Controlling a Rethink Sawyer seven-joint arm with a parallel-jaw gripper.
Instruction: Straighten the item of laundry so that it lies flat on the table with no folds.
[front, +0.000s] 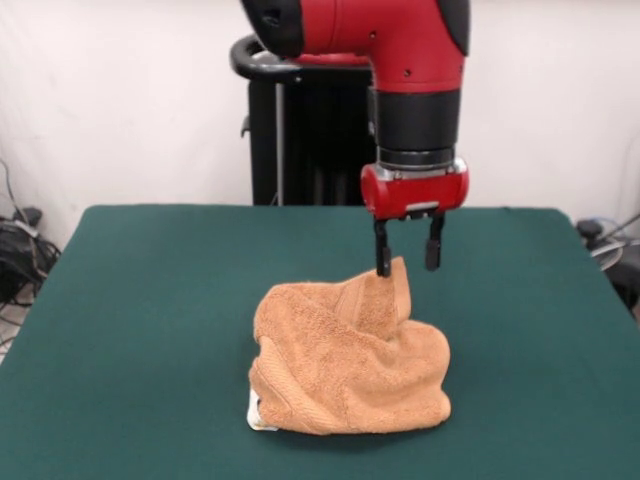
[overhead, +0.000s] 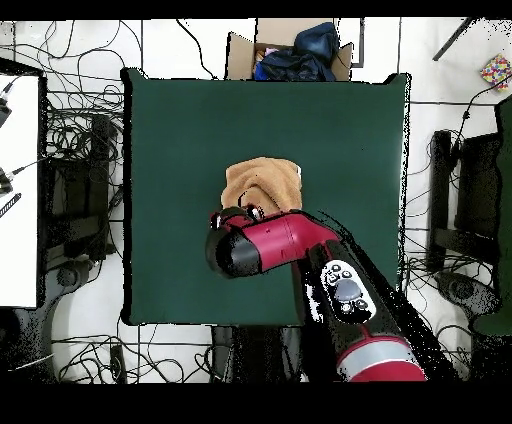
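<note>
hovering mid-frame with jaws parted and empty, the black-fingered gripper seems poised to pinch the crumpled orange-tan terry towel's raised peak, then drag it across the dark green felt counter.

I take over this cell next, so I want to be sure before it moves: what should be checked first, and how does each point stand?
1. Towel flat: not ok, bunched in folds.
2. Gripper open: ok, fingers apart.
3. Gripper over the towel: ok, above its raised peak at the robot's side.
4. Grip on cloth: cannot tell; one finger touches or overlaps the peak.
5. Room on the table to spread: ok, green surface on every side.
6. White tag: ok, showing at the towel's lower corner.
</note>
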